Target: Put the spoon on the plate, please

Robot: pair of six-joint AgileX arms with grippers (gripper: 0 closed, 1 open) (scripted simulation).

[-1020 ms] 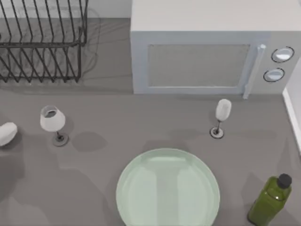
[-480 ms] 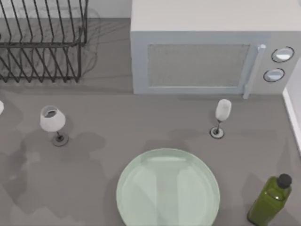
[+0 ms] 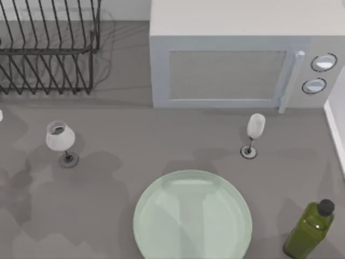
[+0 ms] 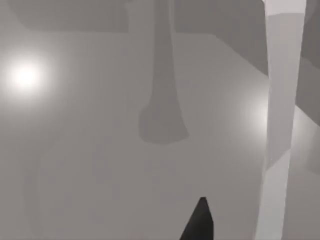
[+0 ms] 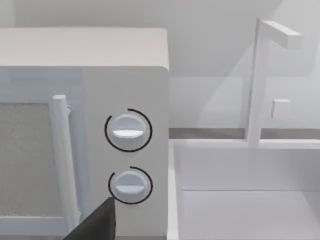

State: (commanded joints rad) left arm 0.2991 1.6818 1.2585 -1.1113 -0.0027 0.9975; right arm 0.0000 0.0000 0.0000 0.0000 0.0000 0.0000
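1. The plate [image 3: 192, 216] looks like pale green translucent glass, glossy, with soft streaks of reflection.
2. The table [image 3: 135, 151] is grey, smooth and matt.
3. The dish rack [image 3: 46, 48] is thin dark wire, like metal.
4. The microwave [image 3: 237, 54] has a smooth, pale casing with a satin sheen; my right wrist view shows shiny round knobs [image 5: 128, 130].
5. The bottle [image 3: 310, 229] is glossy dark green with a matt black cap.
6. Both wine glasses [image 3: 59, 137] have smooth white bowls.

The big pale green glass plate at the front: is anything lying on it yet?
Empty. In the top view the large round pale green translucent plate shows a bare glossy surface, with no spoon or other thing on it.
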